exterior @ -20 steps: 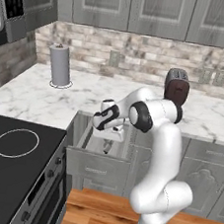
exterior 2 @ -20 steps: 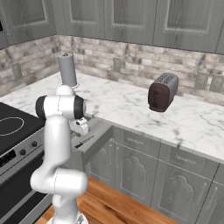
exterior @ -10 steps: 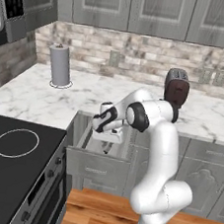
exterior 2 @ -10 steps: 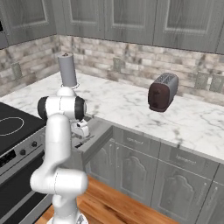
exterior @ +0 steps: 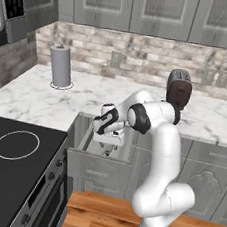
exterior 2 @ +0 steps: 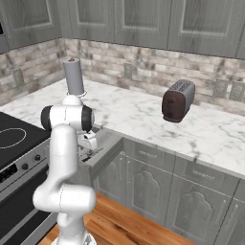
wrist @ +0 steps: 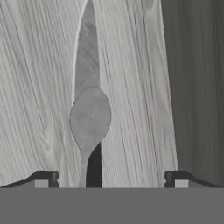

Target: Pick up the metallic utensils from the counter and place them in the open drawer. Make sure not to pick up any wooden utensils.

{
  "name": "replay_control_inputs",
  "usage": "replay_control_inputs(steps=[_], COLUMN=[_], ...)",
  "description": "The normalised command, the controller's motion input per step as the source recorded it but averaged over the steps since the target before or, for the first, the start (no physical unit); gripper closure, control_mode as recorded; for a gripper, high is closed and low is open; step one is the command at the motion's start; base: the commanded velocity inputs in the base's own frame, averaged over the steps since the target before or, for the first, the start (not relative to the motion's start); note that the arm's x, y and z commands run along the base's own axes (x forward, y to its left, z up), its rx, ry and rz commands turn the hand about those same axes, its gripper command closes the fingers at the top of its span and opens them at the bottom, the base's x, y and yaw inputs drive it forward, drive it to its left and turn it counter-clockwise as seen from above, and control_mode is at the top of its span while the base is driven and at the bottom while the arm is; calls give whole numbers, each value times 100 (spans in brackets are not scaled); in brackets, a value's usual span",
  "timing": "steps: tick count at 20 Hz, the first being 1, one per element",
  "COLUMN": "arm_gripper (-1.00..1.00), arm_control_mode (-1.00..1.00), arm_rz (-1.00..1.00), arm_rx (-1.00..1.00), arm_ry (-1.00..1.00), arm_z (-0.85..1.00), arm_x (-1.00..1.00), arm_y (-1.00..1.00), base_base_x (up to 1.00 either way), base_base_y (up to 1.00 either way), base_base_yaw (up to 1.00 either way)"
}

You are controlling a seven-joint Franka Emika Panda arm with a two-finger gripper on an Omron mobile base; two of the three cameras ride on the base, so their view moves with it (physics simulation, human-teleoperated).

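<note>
Where base views hide it, spoon [wrist: 90,118] atop knife [wrist: 86,57].

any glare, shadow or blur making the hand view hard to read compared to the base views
Hand view: flat even light, no glare; spoon overlaps knife, both grey on the pale drawer floor, low contrast. Left base view: drawer interior shaded under the hand. Right base view: soft, coarse rendering.

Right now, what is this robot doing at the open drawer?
The white arm reaches down into the open drawer below the marble counter. Its gripper hangs over the drawer floor with the jaws apart, holding nothing. In the hand view, the silver spoon lies on top of the dark-handled knife on the pale drawer bottom, so both metal utensils appear to be inside already.
</note>
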Motion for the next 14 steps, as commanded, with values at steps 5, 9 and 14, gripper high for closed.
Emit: replay_control_inputs(steps=[5,9,14], arm_gripper=[-100,-100,-100], arm_control_mode=[-100,-100,-100], arm_rz=[-1,-5,-13], arm_rx=[-5,-6,0], arm_ry=[1,0,0], arm_z=[37,62,90], arm_x=[-12,-51,-83], arm_y=[0,0,-24], base_base_x=[0,0,0], base_base_y=[0,0,0], base_base_yaw=[0,0,0])
